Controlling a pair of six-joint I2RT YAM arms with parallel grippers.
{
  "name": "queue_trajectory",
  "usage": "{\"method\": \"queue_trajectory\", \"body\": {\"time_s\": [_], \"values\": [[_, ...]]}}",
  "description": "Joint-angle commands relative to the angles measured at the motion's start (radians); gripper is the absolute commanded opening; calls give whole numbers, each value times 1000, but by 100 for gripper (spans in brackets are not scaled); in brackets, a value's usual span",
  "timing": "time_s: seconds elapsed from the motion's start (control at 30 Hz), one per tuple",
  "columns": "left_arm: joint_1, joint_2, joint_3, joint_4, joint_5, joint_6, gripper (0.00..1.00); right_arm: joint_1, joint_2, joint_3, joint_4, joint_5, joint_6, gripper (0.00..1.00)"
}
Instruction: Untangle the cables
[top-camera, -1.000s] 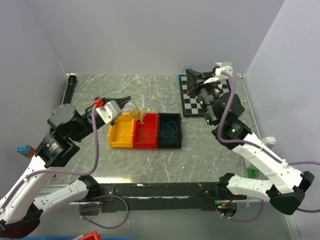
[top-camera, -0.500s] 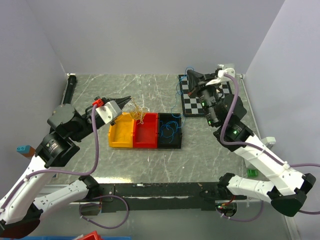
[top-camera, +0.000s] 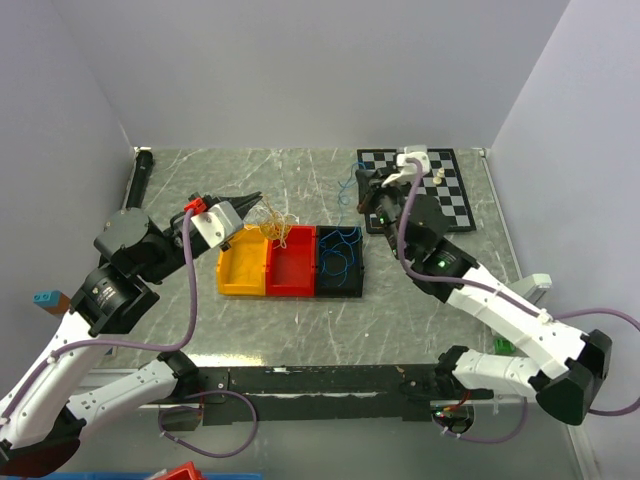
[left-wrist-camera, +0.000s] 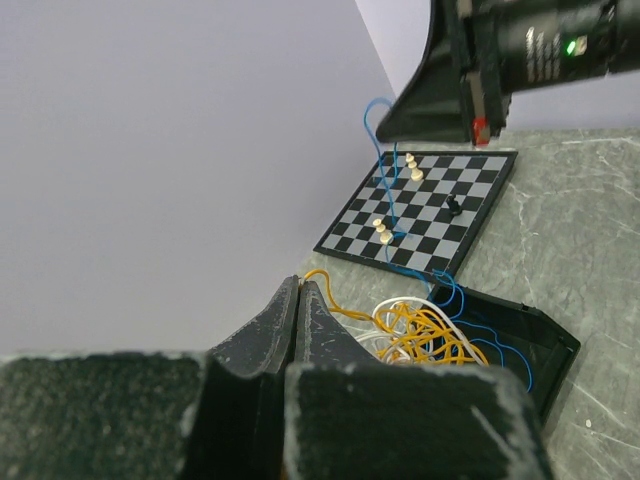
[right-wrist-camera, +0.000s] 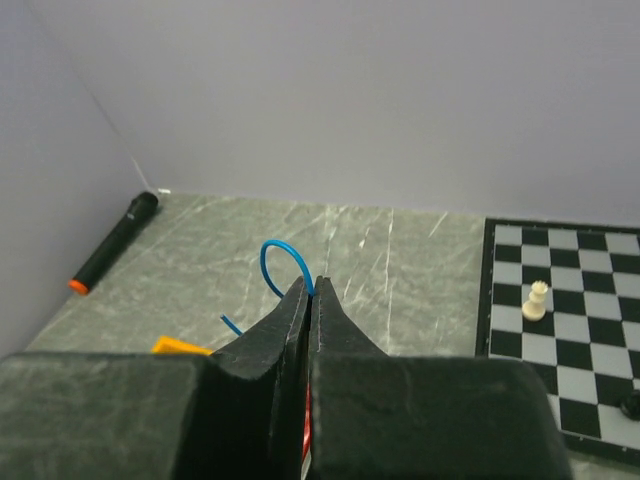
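Note:
The cables are split between my two grippers. In the left wrist view my left gripper (left-wrist-camera: 299, 282) is shut on a yellow-orange wire together with a white one, and their curly clump (left-wrist-camera: 440, 335) hangs beside the black bin (left-wrist-camera: 545, 345). From above, the left gripper (top-camera: 258, 197) holds that clump (top-camera: 273, 224) over the back edge of the red bin (top-camera: 292, 270). My right gripper (right-wrist-camera: 311, 284) is shut on a blue cable (right-wrist-camera: 281, 258), which loops out past its tips. In the top view the right gripper (top-camera: 362, 178) is raised behind the black bin (top-camera: 338, 290), and the blue cable (top-camera: 340, 255) trails down into that bin.
Yellow (top-camera: 240, 272), red and black bins stand side by side mid-table. A chessboard (top-camera: 440, 190) with a few pieces lies at the back right. A black microphone (top-camera: 140, 176) lies along the left wall. A small green object (top-camera: 503, 346) sits near the right arm's base.
The right arm has come down, carrying the blue cable with it. The left arm and its clump have not moved.

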Motion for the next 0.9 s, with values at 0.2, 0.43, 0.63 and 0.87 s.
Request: {"method": "queue_trajectory", "body": {"time_s": [0.2,0.43,0.63,0.87], "values": [[3,-24,32,27,-1,-12,1,-11,114,-34,11,4,123,0],[2,-30,26,22,1,-11,1,-11,120,-147,-34,11,247,0],[3,-32,23,27,6,-12,1,-11,97,-261,-96,16,351,0],[3,-30,17,30,4,-15,1,-8,85,-327,-182,31,437,0]]}}
